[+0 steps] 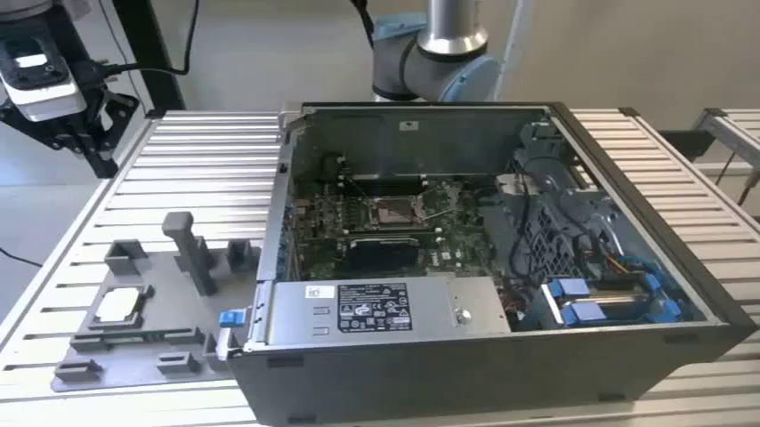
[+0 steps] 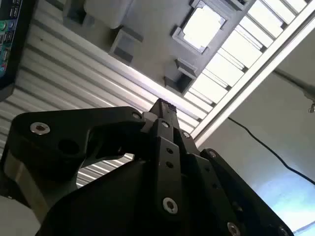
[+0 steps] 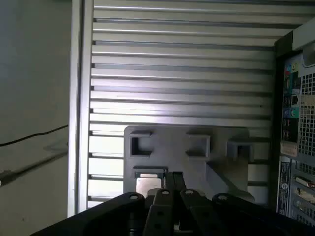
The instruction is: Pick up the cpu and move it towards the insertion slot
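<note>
Cpu (image 1: 119,305) sits in grey fixture (image 1: 155,349), gripper (image 2: 162,104) well apart, closed tight, holding nothing.

In the first wrist view the pincer (image 3: 173,177) hides part of the cpu (image 3: 147,184). In the exterior view the top-left corner cuts off the pincer, the bottom edge crops the computer case (image 1: 475,365), and the insertion slot (image 1: 396,211) is too small for detail.

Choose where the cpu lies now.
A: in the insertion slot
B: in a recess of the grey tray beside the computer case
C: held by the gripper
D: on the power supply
B: the cpu rests in the grey tray, on the exterior view's left of the computer case.
</note>
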`<state>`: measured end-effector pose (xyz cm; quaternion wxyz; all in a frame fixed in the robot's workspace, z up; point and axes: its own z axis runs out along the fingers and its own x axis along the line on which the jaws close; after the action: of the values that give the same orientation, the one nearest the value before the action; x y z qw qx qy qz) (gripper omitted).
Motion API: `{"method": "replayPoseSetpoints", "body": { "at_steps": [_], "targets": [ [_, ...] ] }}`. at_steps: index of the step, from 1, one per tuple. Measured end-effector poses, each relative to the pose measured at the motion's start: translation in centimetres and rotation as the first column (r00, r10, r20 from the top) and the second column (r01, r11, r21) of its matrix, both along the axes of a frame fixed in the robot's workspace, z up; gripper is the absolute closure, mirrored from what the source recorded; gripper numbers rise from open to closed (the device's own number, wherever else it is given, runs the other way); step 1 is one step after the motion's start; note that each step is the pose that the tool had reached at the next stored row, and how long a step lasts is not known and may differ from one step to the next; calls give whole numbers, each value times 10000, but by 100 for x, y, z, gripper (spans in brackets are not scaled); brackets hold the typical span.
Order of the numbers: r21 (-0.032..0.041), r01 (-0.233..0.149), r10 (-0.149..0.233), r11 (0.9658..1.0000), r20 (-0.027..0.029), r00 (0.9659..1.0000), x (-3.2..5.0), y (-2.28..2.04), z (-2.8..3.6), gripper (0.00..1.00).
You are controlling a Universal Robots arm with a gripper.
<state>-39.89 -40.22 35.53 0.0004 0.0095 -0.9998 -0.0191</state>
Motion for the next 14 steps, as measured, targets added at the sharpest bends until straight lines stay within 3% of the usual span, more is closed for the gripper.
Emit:
{"method": "replayPoseSetpoints", "body": {
  "at_steps": [14],
  "targets": [
    [0,0,0,10000,0,10000,0,0,0,100]
  ]
}}
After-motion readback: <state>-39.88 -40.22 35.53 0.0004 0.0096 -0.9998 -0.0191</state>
